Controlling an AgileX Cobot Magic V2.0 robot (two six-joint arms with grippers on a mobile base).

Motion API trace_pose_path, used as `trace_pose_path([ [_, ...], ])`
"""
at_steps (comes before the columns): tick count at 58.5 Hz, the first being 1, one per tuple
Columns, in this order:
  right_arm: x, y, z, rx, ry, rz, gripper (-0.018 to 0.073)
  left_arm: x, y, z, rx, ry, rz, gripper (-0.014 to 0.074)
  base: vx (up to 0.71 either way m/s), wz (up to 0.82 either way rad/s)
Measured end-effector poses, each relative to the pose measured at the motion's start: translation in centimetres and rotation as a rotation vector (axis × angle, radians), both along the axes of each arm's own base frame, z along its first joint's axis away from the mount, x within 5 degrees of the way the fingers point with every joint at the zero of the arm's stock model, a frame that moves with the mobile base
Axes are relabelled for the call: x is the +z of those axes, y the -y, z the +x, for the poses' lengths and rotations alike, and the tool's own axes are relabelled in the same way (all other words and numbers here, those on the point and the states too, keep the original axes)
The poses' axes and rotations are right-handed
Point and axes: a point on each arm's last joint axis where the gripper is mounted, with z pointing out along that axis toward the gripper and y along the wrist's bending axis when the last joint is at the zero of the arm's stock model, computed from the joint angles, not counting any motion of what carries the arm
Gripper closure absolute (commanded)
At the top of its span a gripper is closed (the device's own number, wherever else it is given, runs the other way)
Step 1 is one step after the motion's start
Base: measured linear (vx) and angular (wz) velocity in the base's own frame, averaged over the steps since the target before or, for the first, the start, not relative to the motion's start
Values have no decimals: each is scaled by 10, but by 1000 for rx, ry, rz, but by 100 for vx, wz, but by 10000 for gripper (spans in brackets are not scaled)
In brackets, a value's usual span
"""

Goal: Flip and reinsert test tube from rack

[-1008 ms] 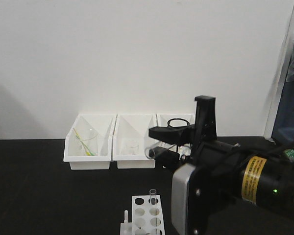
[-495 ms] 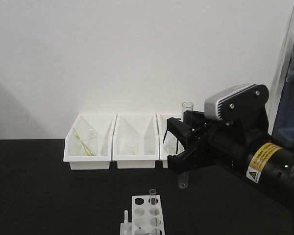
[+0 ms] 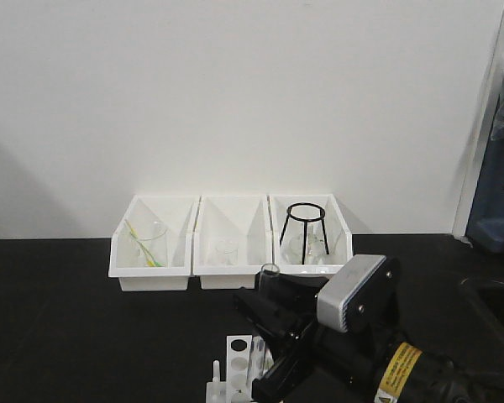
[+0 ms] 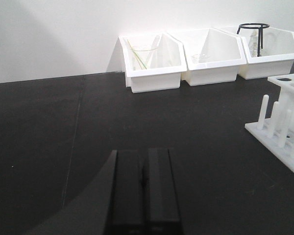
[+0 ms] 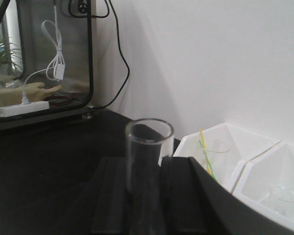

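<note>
A clear glass test tube (image 3: pixel 269 273) stands almost upright with its open mouth up, and my right gripper (image 3: pixel 267 323) is shut on it. Its lower end reaches down to the white rack (image 3: pixel 238 353) at the bottom edge; whether it sits in a hole is hidden. In the right wrist view the test tube (image 5: pixel 148 147) rises between the two black fingers of the right gripper (image 5: pixel 146 196). My left gripper (image 4: pixel 143 188) is shut and empty, low over the black table, with the rack (image 4: pixel 284 132) and its pegs to its right.
Three white open-front bins (image 3: pixel 151 275) line the back wall. The left one holds a beaker with green-yellow sticks (image 3: pixel 149 243), the middle a small glass (image 3: pixel 225 250), the right a black wire tripod (image 3: pixel 305 220). A glass-fronted cabinet (image 5: pixel 49 54) stands beyond the table.
My right arm has swung down and toward the rack with the tube, from raised in front of the bins to low over the rack. The tube's open mouth stays up.
</note>
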Motion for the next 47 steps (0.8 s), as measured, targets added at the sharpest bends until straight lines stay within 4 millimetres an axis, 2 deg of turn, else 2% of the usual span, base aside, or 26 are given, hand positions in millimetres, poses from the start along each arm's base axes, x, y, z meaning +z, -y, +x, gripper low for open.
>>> trace_pose_path([
  [31, -45, -13, 13, 64, -17, -49, 570, 0, 0, 0, 0, 0, 0, 602, 0, 0],
  [47, -77, -19, 18, 103, -51, -117, 566, 0, 0, 0, 0, 0, 0, 602, 0, 0],
])
